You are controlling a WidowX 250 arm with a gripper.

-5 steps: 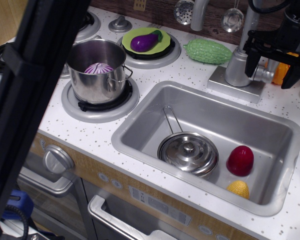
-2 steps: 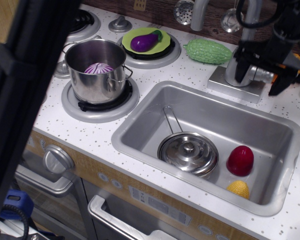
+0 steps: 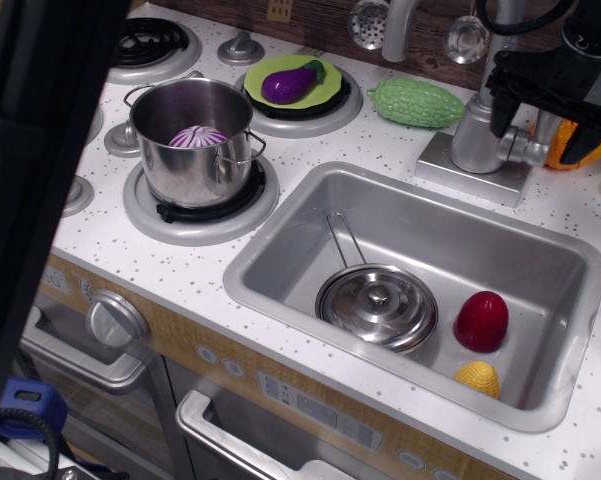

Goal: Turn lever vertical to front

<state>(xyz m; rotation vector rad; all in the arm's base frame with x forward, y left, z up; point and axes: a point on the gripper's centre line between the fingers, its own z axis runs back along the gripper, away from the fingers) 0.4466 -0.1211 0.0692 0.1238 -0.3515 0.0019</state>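
Observation:
The lever [image 3: 525,150] is a short silver-grey stub on the right side of the tap's column [image 3: 475,125], which stands on a grey base [image 3: 460,170] behind the sink. Its paddle points up from the stub's end. My black gripper [image 3: 545,125] hangs just above and to the right of the lever. Its jaws are spread, with one finger [image 3: 500,100] by the column and the other over an orange object [image 3: 570,145]. It holds nothing.
The sink [image 3: 280,270] holds a lidded pan [image 3: 377,305], a red piece [image 3: 481,320] and a yellow piece [image 3: 477,378]. A green gourd [image 3: 417,102] lies left of the tap. A pot [image 3: 198,140] and an eggplant [image 3: 292,82] sit on the stove. A dark post [image 3: 30,200] blocks the left foreground.
My gripper dropped so its fingers straddled the lever, then rose and shifted right to sit above it. The lever's position looks much the same.

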